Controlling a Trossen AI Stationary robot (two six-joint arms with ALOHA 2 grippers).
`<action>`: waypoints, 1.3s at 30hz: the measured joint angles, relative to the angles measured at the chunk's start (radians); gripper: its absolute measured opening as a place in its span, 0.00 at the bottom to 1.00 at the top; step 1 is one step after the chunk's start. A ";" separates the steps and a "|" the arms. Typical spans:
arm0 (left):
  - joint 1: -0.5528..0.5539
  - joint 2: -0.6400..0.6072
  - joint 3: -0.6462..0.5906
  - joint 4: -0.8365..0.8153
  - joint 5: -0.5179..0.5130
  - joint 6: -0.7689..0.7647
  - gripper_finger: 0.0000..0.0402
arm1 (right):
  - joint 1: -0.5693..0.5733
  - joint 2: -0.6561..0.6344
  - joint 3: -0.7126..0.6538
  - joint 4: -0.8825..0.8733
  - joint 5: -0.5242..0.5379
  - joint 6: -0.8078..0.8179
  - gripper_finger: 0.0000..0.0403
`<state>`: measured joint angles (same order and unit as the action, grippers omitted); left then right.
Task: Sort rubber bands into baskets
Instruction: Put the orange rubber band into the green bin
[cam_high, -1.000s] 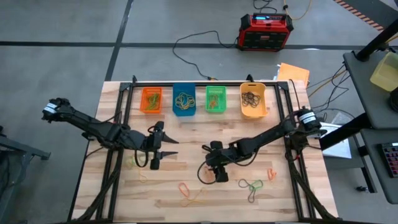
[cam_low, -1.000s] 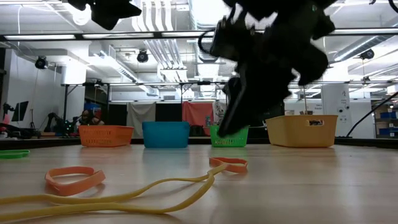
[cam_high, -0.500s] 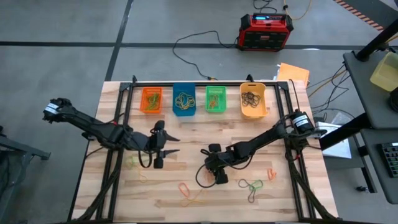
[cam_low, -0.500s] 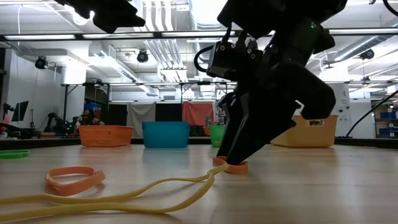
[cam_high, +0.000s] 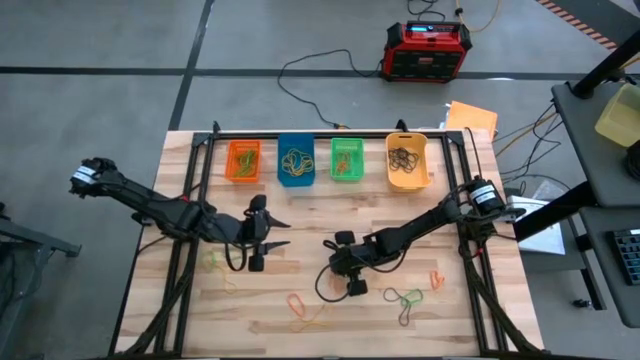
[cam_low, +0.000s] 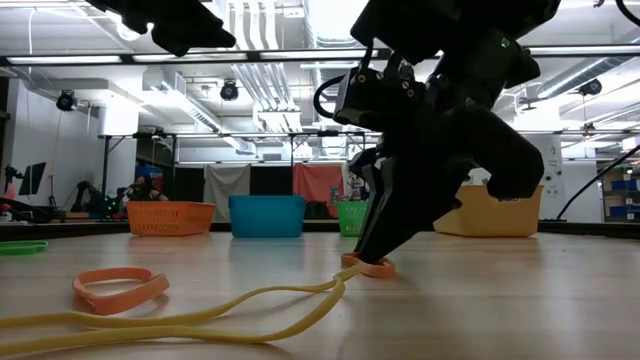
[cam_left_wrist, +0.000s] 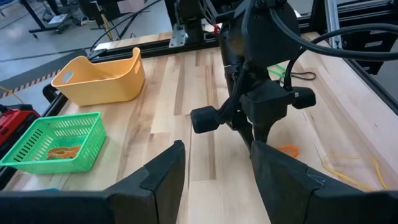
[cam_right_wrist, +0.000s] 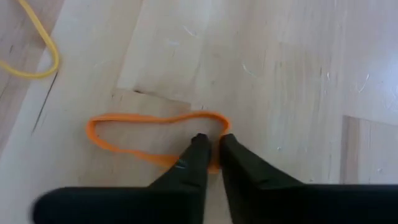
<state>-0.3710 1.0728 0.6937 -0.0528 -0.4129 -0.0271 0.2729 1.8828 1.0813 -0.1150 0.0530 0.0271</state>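
High view: four small rectangular plastic baskets stand in a row along the far edge of the wooden table: orange basket, blue basket, green basket and larger yellow-orange basket. The right gripper is lowered to the table well in front of the green basket. The left gripper hovers in front of the orange basket, fingers spread.

Low view: the right gripper's fingertips meet the thin orange rubber band lying flat on the table. A long yellow rubber band lies apart from it, nearer the camera.

Left wrist view: the left fingers stand apart, empty.

Right wrist view: the right fingers pinch one end of the orange loop; its long axis extends sideways from the fingertips.
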 joint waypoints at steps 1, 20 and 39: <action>0.000 0.001 0.000 0.000 0.000 0.003 0.42 | 0.000 0.000 0.000 0.000 0.001 -0.004 0.04; 0.000 0.004 0.000 0.010 -0.081 0.019 0.42 | -0.003 -0.174 0.023 -0.038 0.045 -0.113 0.02; 0.009 0.003 0.000 0.000 -0.209 0.061 0.42 | -0.143 -0.444 0.023 -0.050 0.277 -0.402 0.02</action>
<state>-0.3616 1.0763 0.6933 -0.0533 -0.6216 0.0334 0.1303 1.4388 1.1045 -0.1650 0.3304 -0.3750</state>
